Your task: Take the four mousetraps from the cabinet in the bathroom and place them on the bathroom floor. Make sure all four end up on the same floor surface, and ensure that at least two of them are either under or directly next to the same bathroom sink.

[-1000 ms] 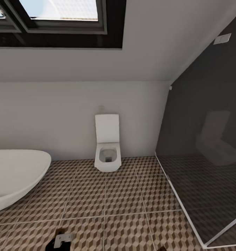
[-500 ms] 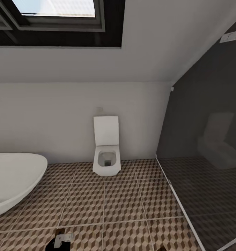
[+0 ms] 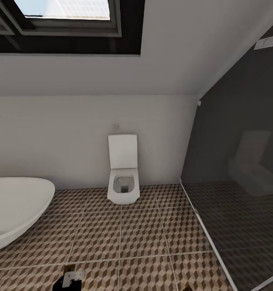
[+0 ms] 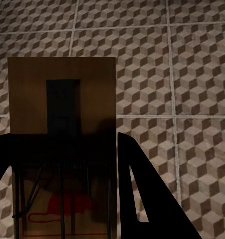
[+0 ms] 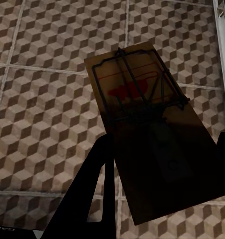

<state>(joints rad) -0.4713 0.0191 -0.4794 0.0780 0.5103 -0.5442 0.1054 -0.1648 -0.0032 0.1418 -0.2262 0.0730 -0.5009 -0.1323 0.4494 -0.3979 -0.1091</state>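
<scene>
In the left wrist view my left gripper [image 4: 62, 144] is shut on a mousetrap [image 4: 62, 84], a brown wooden board with dark wire parts and a red mark. It hangs above the bathroom floor [image 4: 172, 64]. In the right wrist view my right gripper [image 5: 164, 144] is shut on a second mousetrap [image 5: 132, 84], which is tilted over the cube-patterned tiles [image 5: 47, 99]. The cabinet, the sink and the other mousetraps are out of view. A dark and white part of my left arm [image 3: 72, 279] pokes in at the bottom edge of the head view.
A white toilet [image 3: 123, 178] stands against the far wall. The white oval bathtub [image 3: 15, 210] is at the left. A dark glass shower screen [image 3: 237, 182] with a white floor rail closes off the right. Patterned floor [image 3: 140, 234] stretches between them.
The whole head view shifted a little between one second ago and half a second ago, so the camera moved. Since then nothing has changed.
</scene>
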